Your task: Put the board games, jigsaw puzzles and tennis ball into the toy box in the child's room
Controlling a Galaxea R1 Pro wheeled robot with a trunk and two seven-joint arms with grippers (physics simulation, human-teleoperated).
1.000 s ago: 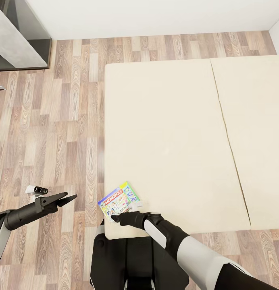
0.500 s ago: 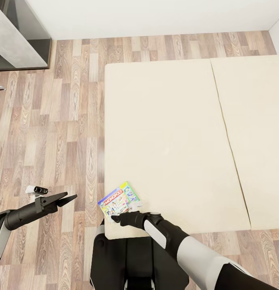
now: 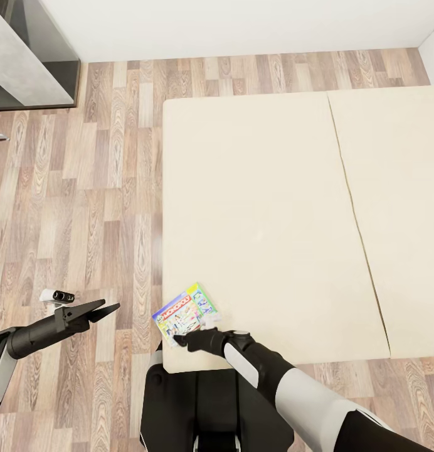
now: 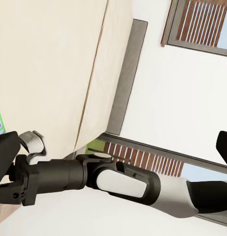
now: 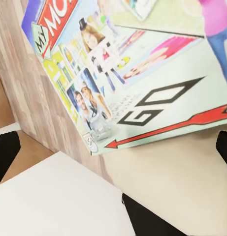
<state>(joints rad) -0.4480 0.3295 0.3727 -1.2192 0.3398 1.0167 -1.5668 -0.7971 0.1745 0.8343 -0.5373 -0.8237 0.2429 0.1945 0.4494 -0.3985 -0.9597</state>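
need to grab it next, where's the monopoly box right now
In the head view the Monopoly box lies on the bed, at its near left corner by the floor edge, with the right gripper just at its near edge.

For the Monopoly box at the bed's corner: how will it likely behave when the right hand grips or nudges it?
The Monopoly box looks flat and rigid, so it probably stays stiff rather than flopping. Its glossy printed lid may slip between the fingers. Lying at the corner of the bed, beside the right hand, it could slide off onto the floor if pushed outward.
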